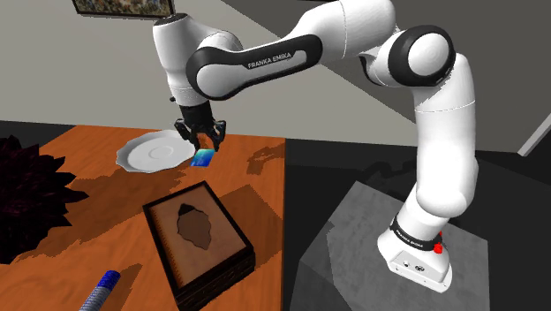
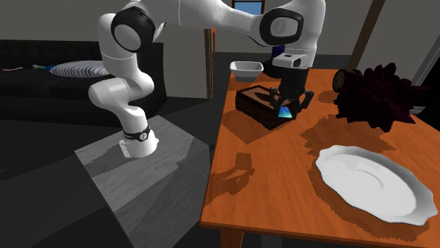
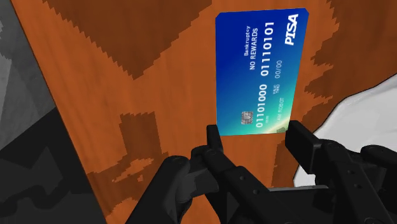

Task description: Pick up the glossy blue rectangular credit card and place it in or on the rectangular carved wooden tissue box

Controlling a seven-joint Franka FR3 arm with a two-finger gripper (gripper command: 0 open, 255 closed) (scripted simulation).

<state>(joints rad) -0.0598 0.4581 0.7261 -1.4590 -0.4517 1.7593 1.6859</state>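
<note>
The glossy blue credit card (image 3: 259,70) hangs in the air above the orange-brown wooden table (image 1: 256,190), clasped by its short edge in my gripper (image 3: 254,137). From the shoulder view the gripper (image 1: 202,144) holds the card (image 1: 204,158) beside a white plate (image 1: 152,152), a little beyond the dark carved wooden tissue box (image 1: 225,252). That box lies flat with an oval hole in its top. In the second exterior view the card (image 2: 285,112) and the gripper (image 2: 290,103) show just to the right of the box (image 2: 252,99).
A dark spiky plant (image 1: 26,194) stands at the shoulder view's left. A blue pen (image 1: 99,292) lies near the front edge. A white dish (image 2: 247,68) sits behind the box. The table edge (image 1: 284,221) drops to the grey stand (image 1: 362,238).
</note>
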